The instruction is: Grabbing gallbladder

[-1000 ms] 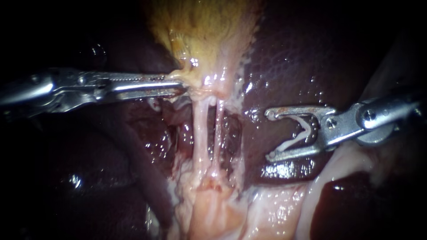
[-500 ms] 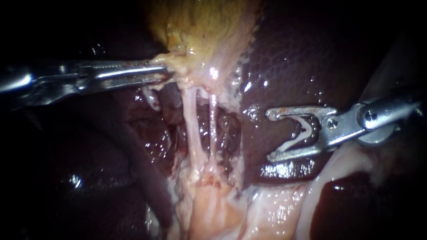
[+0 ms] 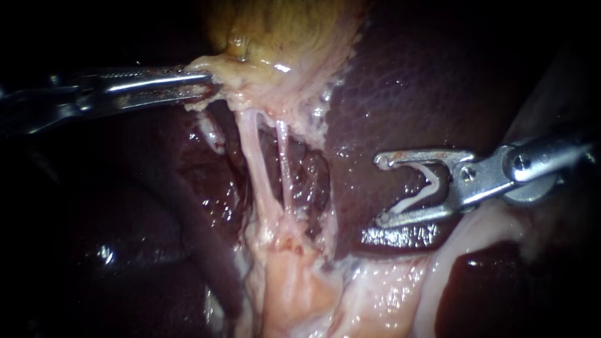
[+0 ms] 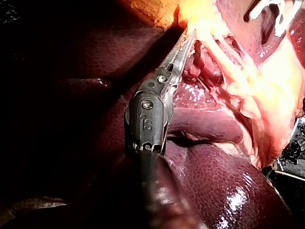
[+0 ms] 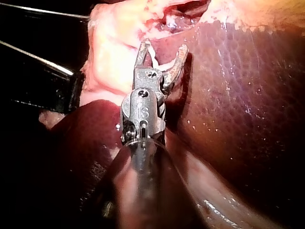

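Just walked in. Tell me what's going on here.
The left instrument has its jaws shut on the pale lower edge of the gallbladder, and two thin tubes run taut from there down to the tissue below. The right instrument sits apart over the liver, jaws wide, carrying a clip between them, clear of both tubes.

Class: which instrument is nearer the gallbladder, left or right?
Left. The left instrument grips the gallbladder at its lower edge; the right instrument, holding a clip, sits apart from it over the liver.
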`<action>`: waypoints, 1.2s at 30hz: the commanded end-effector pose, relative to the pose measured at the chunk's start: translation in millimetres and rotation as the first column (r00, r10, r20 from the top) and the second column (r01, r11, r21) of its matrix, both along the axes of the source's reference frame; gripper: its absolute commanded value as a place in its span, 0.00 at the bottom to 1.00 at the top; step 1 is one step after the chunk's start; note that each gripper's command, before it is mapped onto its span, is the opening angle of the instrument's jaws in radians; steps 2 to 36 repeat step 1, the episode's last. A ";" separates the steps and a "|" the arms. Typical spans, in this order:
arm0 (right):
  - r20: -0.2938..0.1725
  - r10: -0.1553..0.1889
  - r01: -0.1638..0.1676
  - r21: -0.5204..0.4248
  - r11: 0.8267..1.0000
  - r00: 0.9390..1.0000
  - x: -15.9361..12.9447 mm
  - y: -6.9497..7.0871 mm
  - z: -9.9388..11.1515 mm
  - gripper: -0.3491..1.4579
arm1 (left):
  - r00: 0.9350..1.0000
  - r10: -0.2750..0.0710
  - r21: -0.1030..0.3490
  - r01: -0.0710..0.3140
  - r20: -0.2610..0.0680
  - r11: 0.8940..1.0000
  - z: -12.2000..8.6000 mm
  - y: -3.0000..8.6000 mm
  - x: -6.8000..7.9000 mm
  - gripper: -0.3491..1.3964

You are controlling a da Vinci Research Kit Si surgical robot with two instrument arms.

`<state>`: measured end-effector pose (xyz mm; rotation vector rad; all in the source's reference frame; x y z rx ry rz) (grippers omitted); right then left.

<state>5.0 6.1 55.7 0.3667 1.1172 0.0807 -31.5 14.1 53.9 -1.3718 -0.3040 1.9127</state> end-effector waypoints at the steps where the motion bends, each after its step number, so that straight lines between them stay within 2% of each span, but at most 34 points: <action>1: 0.000 0.000 0.000 0.000 1.000 1.000 0.1 0.0 0.0 0.47 | 1.000 0.000 0.000 0.000 0.000 1.000 0.1 -0.1 0.0 0.00; 36: 0.000 0.000 0.000 0.000 1.000 1.000 0.1 0.0 0.0 0.47 | 1.000 0.000 0.000 0.000 0.000 1.000 0.1 -0.1 0.0 0.00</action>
